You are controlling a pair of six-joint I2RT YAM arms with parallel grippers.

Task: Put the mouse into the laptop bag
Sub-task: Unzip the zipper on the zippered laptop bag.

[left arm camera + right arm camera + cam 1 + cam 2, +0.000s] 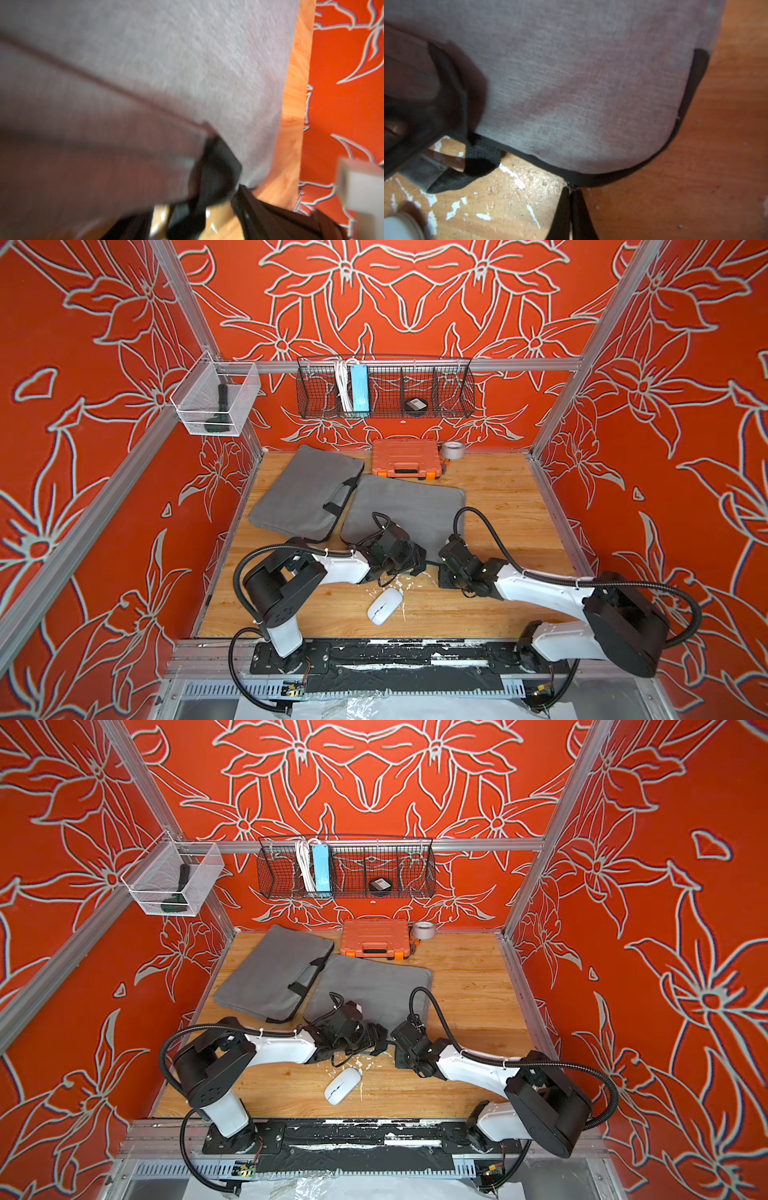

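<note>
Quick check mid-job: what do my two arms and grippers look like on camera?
The left arm and right arm match: white shells, black joint housings, black wrists. A black ribbed cable hose loops along each, held by white ties. The left gripper and right gripper are black; the right's fingers taper to points. No markings visible.

I am looking down on the whole worktop (498,497) from both top views, wrist cameras pressing close over the laptop bag (571,83).

Table (498,497), laptop bag (415,506), second bag (303,489), mouse (385,605), toolbox (405,458), tape (452,450)
</note>
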